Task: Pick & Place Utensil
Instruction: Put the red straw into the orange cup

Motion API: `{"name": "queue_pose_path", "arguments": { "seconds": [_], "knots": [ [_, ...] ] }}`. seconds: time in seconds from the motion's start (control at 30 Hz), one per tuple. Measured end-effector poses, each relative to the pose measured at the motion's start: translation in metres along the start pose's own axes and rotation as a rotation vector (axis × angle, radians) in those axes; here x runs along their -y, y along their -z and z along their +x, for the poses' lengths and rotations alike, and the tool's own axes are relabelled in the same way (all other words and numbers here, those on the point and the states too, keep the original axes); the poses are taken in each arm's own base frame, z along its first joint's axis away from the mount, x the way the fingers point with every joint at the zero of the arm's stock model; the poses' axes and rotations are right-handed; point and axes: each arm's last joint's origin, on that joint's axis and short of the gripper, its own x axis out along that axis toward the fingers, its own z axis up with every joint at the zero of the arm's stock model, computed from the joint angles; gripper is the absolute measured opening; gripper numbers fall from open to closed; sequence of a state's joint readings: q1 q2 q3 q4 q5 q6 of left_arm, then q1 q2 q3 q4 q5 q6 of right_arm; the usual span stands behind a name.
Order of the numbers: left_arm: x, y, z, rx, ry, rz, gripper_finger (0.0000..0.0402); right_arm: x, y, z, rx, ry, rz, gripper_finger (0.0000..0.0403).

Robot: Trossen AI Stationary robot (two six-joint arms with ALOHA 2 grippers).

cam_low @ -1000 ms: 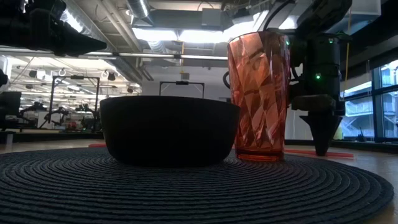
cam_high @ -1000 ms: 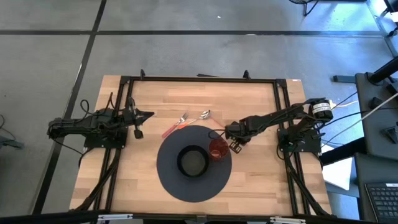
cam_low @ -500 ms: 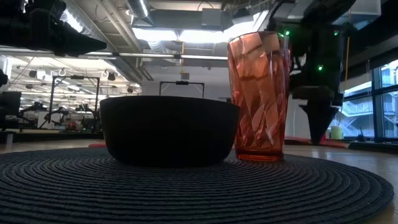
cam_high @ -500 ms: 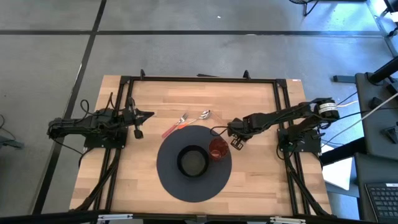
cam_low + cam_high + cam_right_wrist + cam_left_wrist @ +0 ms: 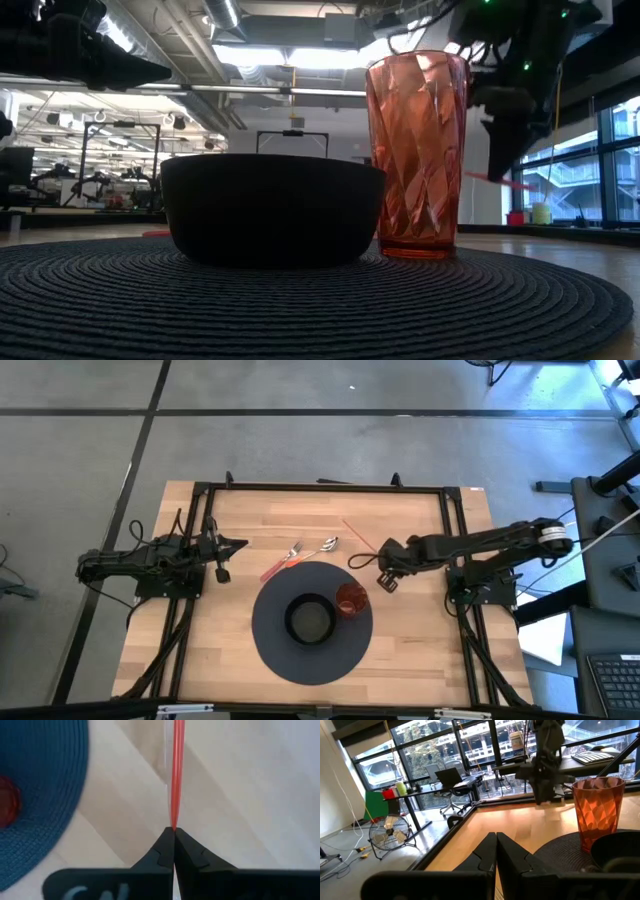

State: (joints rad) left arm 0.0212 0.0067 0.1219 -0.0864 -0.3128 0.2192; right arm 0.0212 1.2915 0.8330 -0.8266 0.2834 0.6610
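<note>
A thin red stick [image 5: 361,538] is in my right gripper [image 5: 383,564], over the bare wood beyond the round dark placemat [image 5: 275,650]. In the low view the stick [image 5: 497,179] hangs in the air right of the red faceted cup [image 5: 417,155]. That cup [image 5: 350,600] and a black bowl [image 5: 310,620] stand on the mat. My left gripper [image 5: 238,544] waits shut at the table's left, fingers [image 5: 495,851] together. My right gripper pinches the red stick at its near end [image 5: 173,824], only between the fingertips [image 5: 165,840]. The stick runs straight on past them, along the line of the fingers, toward the table's far left. It is lifted clear of the wood, close to level in the low view.
A spoon [image 5: 326,545] and a fork [image 5: 291,551] lie on the wood by the mat's far-left rim. Black frame rails [image 5: 320,487] line the table's edges. Bare wood lies between the mat and the right rail.
My right gripper has risen from table height beside the cup and drawn toward the far-right, staying shut. The red stick, which lay low along the wood, has come up with it and now hangs clear above the table.
</note>
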Motion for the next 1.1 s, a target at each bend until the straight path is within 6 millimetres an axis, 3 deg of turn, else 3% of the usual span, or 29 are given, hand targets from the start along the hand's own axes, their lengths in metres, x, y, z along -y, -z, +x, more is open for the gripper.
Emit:
{"name": "queue_pose_path", "arguments": {
  "seconds": [0.23, 0.5, 0.73, 0.9, 1.1],
  "knots": [
    [0.0, 0.0, 0.0, 0.0, 0.0, 0.0, 0.0004, 0.011, -0.001, -0.035, 0.223, -0.029, -0.06, 0.0002],
    [0.0, 0.0, 0.0, 0.0, 0.0, 0.001, 0.0004, 0.017, 0.004, -0.085, 0.519, -0.194, -0.177, 0.0001],
    [0.0, 0.0, 0.0, 0.0, 0.0, 0.004, 0.0004, 0.021, 0.009, -0.114, 0.75, -0.244, -0.315, 0.0001],
    [0.0, 0.001, 0.0, -0.012, 0.002, 0.007, 0.0004, 0.02, 0.015, -0.109, 0.891, -0.358, -0.405, 0.0001],
    [0.0, 0.002, 0.0, -0.018, -0.004, 0.009, 0.0004, 0.016, 0.028, -0.076, 1.003, -0.393, -0.424, 0.0001]
  ]
}}
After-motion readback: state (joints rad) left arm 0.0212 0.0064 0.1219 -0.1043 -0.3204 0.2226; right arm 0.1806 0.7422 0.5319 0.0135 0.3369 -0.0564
